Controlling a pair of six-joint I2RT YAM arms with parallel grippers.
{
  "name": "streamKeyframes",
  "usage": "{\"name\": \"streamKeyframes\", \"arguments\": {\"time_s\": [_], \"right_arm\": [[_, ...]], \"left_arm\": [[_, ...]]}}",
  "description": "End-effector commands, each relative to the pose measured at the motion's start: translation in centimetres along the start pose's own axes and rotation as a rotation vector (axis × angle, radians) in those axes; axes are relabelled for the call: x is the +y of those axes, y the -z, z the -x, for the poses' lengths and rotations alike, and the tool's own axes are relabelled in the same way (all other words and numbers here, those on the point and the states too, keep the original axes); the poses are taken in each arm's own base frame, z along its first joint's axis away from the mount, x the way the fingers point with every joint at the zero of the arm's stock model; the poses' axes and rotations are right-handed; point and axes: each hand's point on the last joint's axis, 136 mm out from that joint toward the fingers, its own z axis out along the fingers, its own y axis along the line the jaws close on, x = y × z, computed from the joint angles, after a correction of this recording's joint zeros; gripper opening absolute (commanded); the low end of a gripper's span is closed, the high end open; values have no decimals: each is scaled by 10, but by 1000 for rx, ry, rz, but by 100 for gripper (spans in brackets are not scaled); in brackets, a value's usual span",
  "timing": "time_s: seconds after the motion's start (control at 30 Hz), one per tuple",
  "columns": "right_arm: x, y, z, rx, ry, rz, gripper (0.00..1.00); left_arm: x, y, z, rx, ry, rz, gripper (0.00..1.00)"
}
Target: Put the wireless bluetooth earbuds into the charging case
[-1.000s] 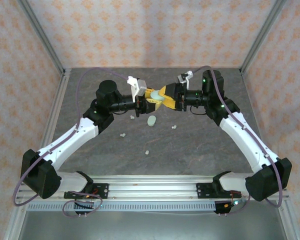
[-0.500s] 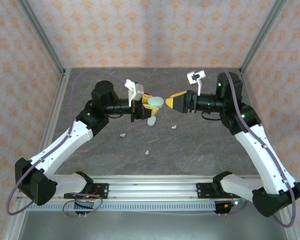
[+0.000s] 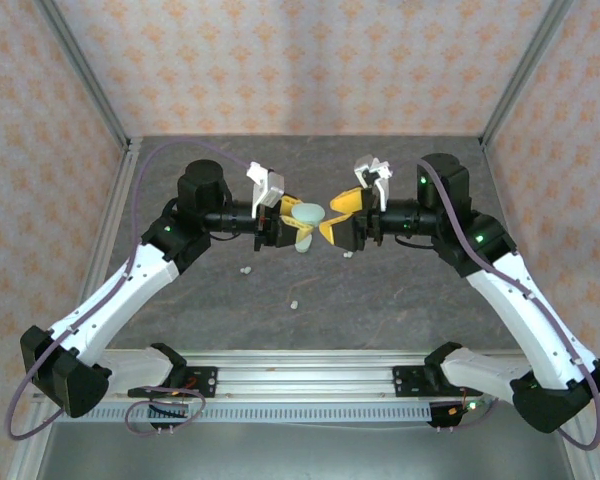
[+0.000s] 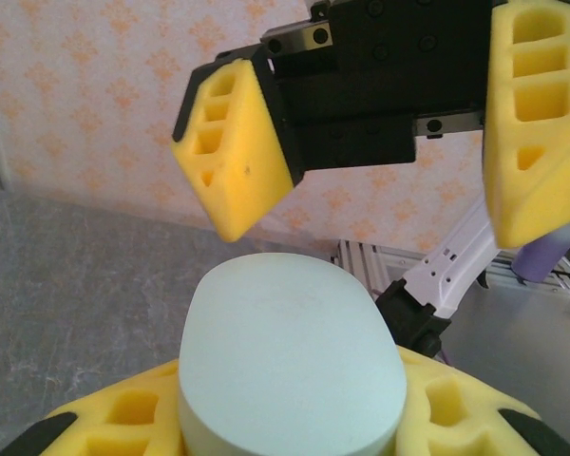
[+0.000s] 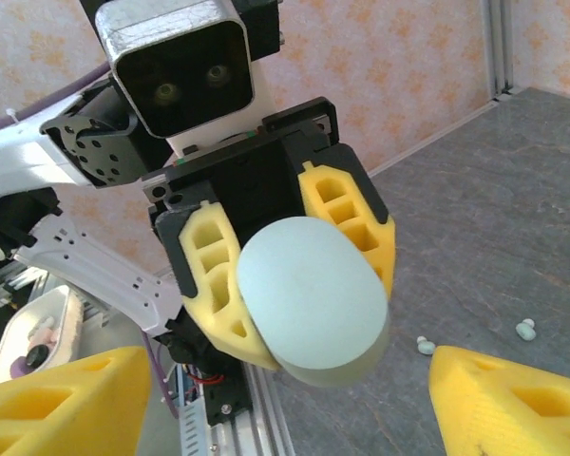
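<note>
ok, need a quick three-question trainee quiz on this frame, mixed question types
1. Which gripper holds the raised oval case?
2. True or false: the fingers of the right gripper are open.
3. The loose earbuds lie: A) on the table, B) inside the raised case, C) between the right gripper's fingers.
Key: 1 the left gripper; 2 true; 3 A.
</note>
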Motion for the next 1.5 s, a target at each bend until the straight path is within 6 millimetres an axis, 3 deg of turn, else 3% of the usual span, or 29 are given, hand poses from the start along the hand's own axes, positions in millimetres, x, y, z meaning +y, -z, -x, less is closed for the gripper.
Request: {"name": "streamKeyframes", "arguments": {"time_s": [0.0,0.4,0.87,1.17,1.47], "right_arm": [[-1,-1,5,-3,54,-14,78],[-1,-12,-3,37,77,6,84],[-13,-21,9,12,58,-24,54],[-16,-19,23,-32,12,-46,53],[-42,-21,28,-56,-69,-141,52]], "left_arm": [[-19,6,17,-21,-59,-44,15],[-22,4,18,-13,-53,-72,15],[-28,2,12,33,-57,-116,15],[-29,4,7,50,-76,-111,13],[-29,6,5,50,-79,-96,12]]}}
